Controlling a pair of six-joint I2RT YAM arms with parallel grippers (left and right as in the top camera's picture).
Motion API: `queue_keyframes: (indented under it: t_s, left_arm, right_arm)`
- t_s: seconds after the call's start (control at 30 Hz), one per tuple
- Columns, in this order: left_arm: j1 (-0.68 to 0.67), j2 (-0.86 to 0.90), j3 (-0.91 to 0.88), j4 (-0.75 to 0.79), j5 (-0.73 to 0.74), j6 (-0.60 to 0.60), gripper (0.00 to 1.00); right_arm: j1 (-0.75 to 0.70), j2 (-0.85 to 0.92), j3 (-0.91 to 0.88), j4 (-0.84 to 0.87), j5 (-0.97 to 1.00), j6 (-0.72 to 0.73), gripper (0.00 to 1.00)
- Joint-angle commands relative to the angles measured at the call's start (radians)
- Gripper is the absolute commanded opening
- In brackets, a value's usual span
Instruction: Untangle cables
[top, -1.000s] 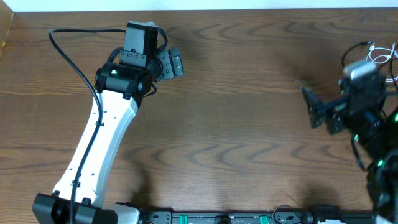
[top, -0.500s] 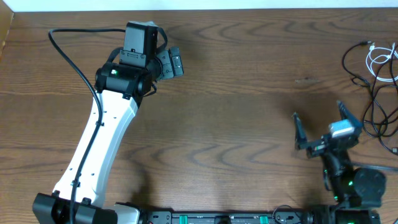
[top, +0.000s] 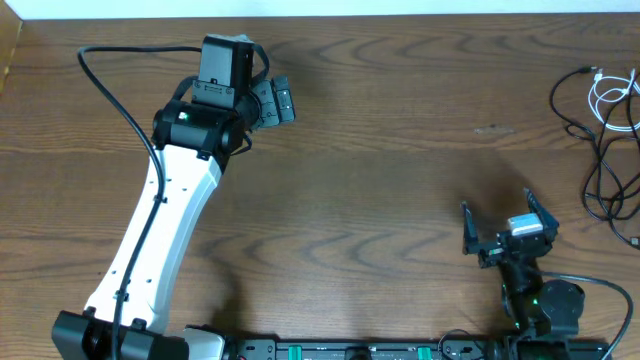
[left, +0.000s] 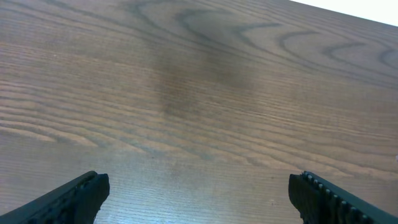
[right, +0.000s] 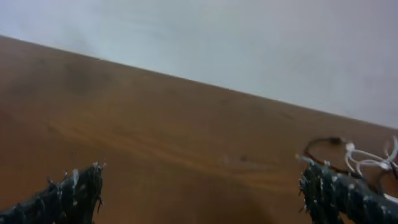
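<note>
- Several thin, limp black cables (top: 600, 150) and one thinner white cable (top: 600, 97) lie in loose, overlapping loops at the far right edge of the brown wood-grain table (top: 380, 160), toward its back corner. Some loops run out of the overhead view.
- Neither gripper holds anything. The black two-finger right gripper (top: 497, 205) stands near the front edge with its fingers spread wide, well apart from the heap. Its wrist view catches only a black loop (right: 323, 144) and the white coil (right: 367, 155) at the right margin.
- The black two-finger left gripper (top: 280, 102) hangs over the left-centre of the table. Its fingers (left: 74, 196) are spread wide above bare wood, and no cable is in its view.
- Likely handling: the cables look very light and wholly slack. A lifted strand should sag, and it should drag any neighbour that crosses it.
- The jackets look thin and round, so a loose pinch may let one slide through the pads. The plug ends are probably the only stiff parts, and they could snag inside a loop.
- Best hold, as I judge it: a single strand on the outer curve of a loop, clear of any crossing, or just behind a free plug end.
- The white cable is the easiest to single out, since it contrasts with the black ones and sits at the back of the heap.
- One gripper could pin the heap while the other draws a strand out low and slowly, because a quick pull would probably tighten the crossings.
</note>
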Motion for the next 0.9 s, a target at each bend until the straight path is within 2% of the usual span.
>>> queue_keyframes:
  t_s: [0.0, 0.77, 0.87]
  left_arm:
    - [0.006, -0.006, 0.019, -0.001, -0.020, 0.009, 0.97]
    - [0.006, -0.006, 0.019, -0.001, -0.021, 0.008, 0.97]
    - [0.008, -0.006, 0.019, -0.004, -0.118, 0.009, 0.97]
  right_arm:
    - [0.001, -0.009, -0.002, -0.006, 0.037, 0.008, 0.99]
    - [0.000, -0.009, -0.002, -0.005, 0.037, 0.008, 0.99]
    - [0.000, -0.009, -0.002, -0.005, 0.037, 0.008, 0.99]
